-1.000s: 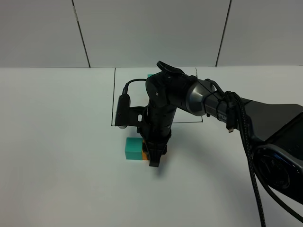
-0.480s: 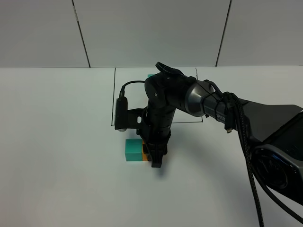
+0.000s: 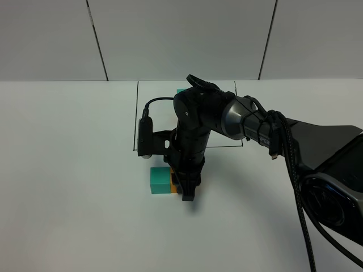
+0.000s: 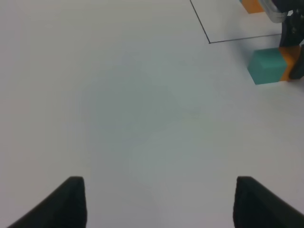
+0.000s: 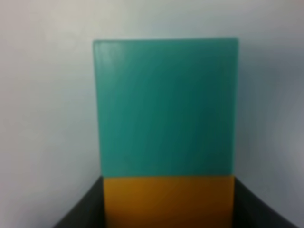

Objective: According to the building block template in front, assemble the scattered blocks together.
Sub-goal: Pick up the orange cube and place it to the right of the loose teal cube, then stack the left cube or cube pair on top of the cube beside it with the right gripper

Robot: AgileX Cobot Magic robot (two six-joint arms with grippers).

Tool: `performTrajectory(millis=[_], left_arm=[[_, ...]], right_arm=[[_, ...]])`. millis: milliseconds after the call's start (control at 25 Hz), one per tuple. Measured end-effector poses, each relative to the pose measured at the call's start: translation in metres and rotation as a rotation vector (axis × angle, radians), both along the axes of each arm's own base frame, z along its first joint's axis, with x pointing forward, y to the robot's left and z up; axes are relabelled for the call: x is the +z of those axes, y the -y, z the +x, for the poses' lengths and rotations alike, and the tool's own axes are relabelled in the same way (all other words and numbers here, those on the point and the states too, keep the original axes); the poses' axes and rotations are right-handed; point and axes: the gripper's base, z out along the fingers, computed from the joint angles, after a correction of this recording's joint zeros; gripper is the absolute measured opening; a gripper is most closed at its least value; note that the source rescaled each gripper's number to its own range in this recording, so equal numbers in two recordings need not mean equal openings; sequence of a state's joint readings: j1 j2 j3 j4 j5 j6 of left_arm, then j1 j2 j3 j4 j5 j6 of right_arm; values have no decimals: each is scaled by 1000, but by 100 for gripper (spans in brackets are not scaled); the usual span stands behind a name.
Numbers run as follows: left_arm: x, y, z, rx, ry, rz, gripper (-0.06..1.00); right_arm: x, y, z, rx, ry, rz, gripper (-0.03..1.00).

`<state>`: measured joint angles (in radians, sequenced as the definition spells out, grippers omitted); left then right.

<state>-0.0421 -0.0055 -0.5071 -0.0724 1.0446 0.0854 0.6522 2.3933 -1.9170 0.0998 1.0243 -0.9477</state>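
From the high camera, the right claw (image 3: pixel 186 192) was straight down on the bench (image 3: pixel 68 170), clamped on the orange cube (image 3: pixel 173 183), which sat flush against the teal cube (image 3: pixel 159 179), just outside the near line of the black frame (image 3: pixel 136 113). The template (image 3: pixel 180 90) was mostly hidden behind the arm, with only a teal sliver showing. Left wrist cam: the left claw (image 4: pixel 159 204) hung about half open with nothing in it, well away from the pair, with teal (image 4: pixel 267 66) and orange (image 4: pixel 286 66) touching side by side near the frame corner. Right wrist cam: orange (image 5: pixel 168 199) pinched between the dark fingers (image 5: pixel 80 216), teal (image 5: pixel 165 107) butted right up to it, edges lined up pretty nicely. So I'd say the joining step was basically done, and the next move probably just needed a clean release and a straight lift so the pair didn't get nudged apart. Versus a second earlier, the arm had shifted only a hair, then nothing.
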Motion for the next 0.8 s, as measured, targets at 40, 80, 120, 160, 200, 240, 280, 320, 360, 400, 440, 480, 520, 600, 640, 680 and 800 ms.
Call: performTrajectory(millis=[40,80,120,160,200,240,280,320,360,400,440,480,520,600,640,680,800], left_arm=[[0,0,0,0,0,0,46],[0,0,0,0,0,0,46],[0,0,0,0,0,0,46],[0,0,0,0,0,0,46],[0,0,0,0,0,0,46],[0,0,0,0,0,0,46],[0,0,0,0,0,0,46],[0,0,0,0,0,0,46],[0,0,0,0,0,0,46],[0,0,0,0,0,0,46],[0,0,0,0,0,0,46],[0,0,0,0,0,0,46],[0,0,0,0,0,0,46],[0,0,0,0,0,0,46],[0,0,0,0,0,0,46],[0,0,0,0,0,0,46],[0,0,0,0,0,0,46]], right_arm=[[0,0,0,-6,1,1,6],[-1,0,0,-15,-1,-1,14],[-2,1,1,-29,-3,-1,24],[-1,1,1,-39,-1,0,38],[2,1,1,-56,2,6,52],[8,1,2,-77,10,16,63],[16,2,2,-98,17,27,76],[24,4,3,-131,23,38,86],[35,6,2,-165,30,54,91],[47,10,3,-205,38,71,94],[57,13,4,-237,41,81,97],[69,17,4,-272,49,96,98],[79,23,5,-305,56,104,99],[96,34,7,-356,71,106,100],[103,40,7,-380,77,111,100],[110,46,9,-409,84,115,100],[128,66,13,-535,83,135,100]])
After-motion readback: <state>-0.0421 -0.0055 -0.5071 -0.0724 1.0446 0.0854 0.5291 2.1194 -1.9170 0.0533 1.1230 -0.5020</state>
